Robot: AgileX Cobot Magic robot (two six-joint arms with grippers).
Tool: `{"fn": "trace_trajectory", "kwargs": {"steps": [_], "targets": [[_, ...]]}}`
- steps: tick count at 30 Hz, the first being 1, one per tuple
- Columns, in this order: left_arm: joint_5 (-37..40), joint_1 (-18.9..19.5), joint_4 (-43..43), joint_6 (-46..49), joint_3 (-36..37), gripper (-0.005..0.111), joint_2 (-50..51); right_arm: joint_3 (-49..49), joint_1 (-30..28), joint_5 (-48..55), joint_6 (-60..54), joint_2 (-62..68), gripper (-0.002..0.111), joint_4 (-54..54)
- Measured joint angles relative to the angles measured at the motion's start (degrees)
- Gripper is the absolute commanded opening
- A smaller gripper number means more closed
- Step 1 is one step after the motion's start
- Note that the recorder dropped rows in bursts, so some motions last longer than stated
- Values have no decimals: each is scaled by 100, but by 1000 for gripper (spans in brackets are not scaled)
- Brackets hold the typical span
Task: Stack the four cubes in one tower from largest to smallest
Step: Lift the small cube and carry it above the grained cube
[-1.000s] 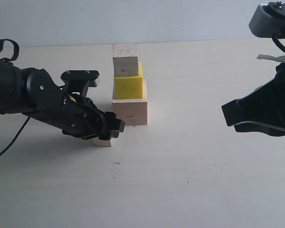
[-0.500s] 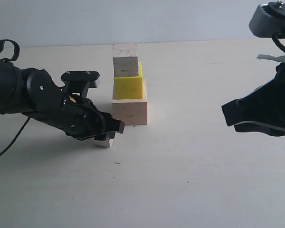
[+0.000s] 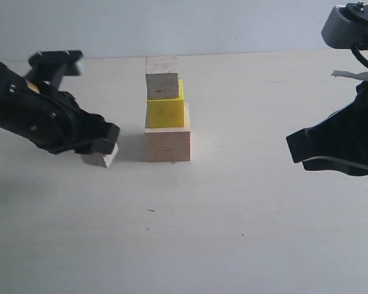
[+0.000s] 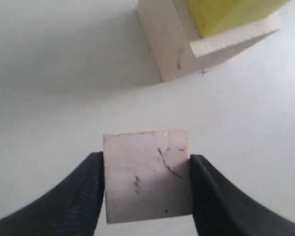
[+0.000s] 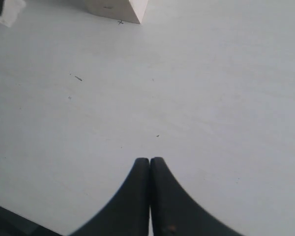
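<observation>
at frame centre the large pale wood cube [image 3: 167, 144], bright yellow cube [image 3: 166, 113] and medium bare wood cube [image 3: 162, 78] stand stacked. the left gripper [image 3: 102, 150] pinches the smallest bare wood cube [image 3: 102, 159] left of them, not yet placed on top; the right gripper [image 5: 150, 167] is pressed together.

Your left gripper [image 4: 145, 160] sits left of the tower [image 3: 167, 110], its jaws clamped on opposite sides of the small cube [image 4: 147, 179]. Your right gripper [image 5: 150, 162] hangs well right of the tower, jaws pressed together.
</observation>
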Motion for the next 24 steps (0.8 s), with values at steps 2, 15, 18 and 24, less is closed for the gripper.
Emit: {"fn": "trace_trajectory", "kwargs": {"steps": [2,15,18,24], "targets": [[95,238,14,14,0,0,-383,0,0,0,0,0,0,0],[1746,817,-931,2356,-1682,0,-1235,0,0,-85,-143,0,0,0],[2371,817,-760,2458,-2494,0,-913,0,0,-93,-143,0,0,0],[3648,817,-649,3077,-3849,0,-47,0,0,24,-198,0,0,0]]}}
